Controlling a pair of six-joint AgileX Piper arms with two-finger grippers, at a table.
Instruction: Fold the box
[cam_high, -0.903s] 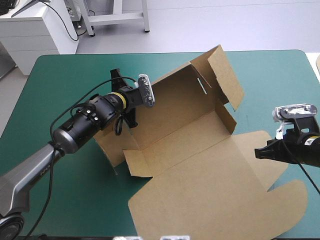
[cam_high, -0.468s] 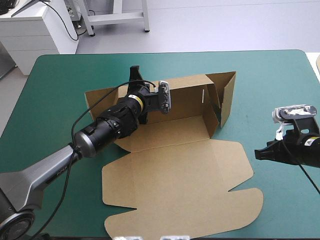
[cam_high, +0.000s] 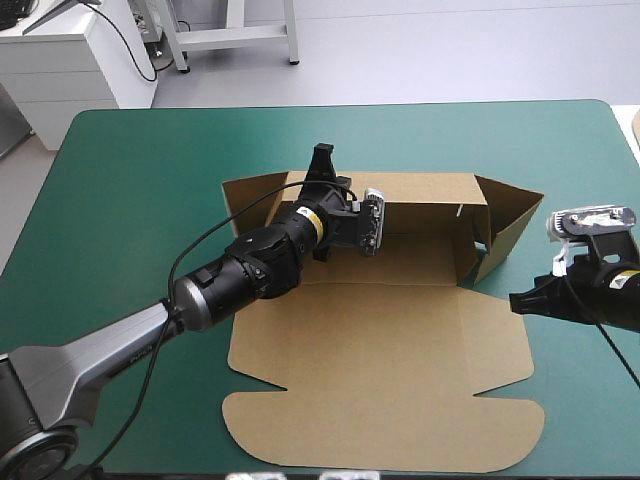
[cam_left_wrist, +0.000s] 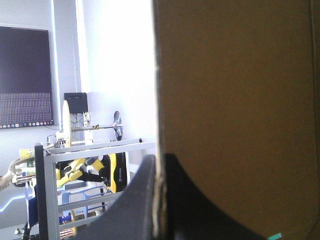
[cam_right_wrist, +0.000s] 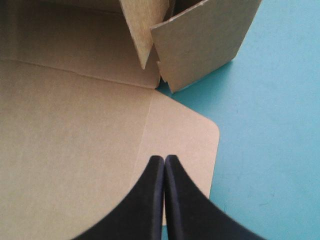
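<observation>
The brown box (cam_high: 380, 340) lies at mid-table with its wide lid panel flat toward the near edge. Its back wall (cam_high: 420, 205) stands upright, and a side flap (cam_high: 510, 220) angles out at the right end. My left gripper (cam_high: 322, 165) is shut on the top edge of the back wall near its left end. In the left wrist view the board (cam_left_wrist: 235, 100) sits pinched in that gripper (cam_left_wrist: 159, 165). My right gripper (cam_high: 516, 303) is shut with nothing in it. It hovers over the lid's rounded right tab (cam_right_wrist: 190, 135), tips (cam_right_wrist: 164, 160) pointing at the box.
Teal-green cover (cam_high: 130, 200) shows to the left of the box, beyond it and along the right edge (cam_right_wrist: 270, 125). The raised side flap (cam_right_wrist: 205, 40) stands just ahead of my right gripper.
My left gripper has carried the back wall to the right and swung the whole box square to the table. The lid now reaches my right gripper, which has not moved.
</observation>
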